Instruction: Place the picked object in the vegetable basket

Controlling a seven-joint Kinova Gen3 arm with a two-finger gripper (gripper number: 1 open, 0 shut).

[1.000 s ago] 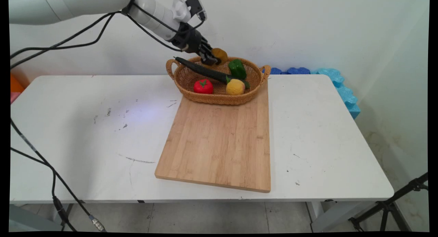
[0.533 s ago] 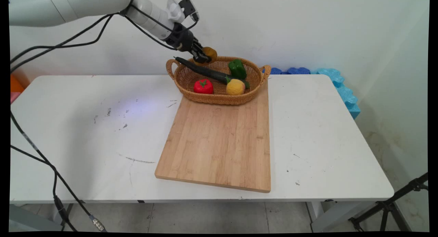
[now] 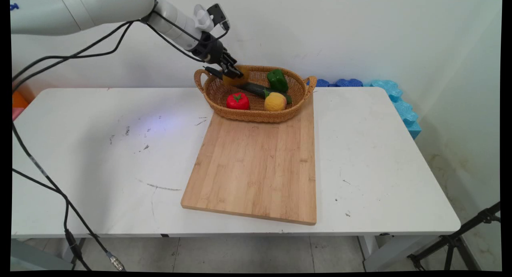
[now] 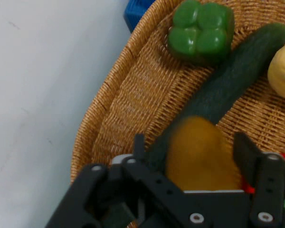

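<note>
Now the gripper [image 4: 199, 156] is opening, with a brownish-yellow potato [image 4: 199, 154] between its 2 fingers, low over the left end of the wicker basket [image 3: 224, 109], directly above the cucumber [image 4: 228, 85], whose long axis runs diagonally beneath it.

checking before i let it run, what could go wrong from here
1. The fingers stand apart around the potato, not clearly clamped; it may drop onto the cucumber below and roll in the basket.
2. The gripper hangs near the basket's rim by the left handle; a low sideways move might catch it and drag the basket off the board.
</note>
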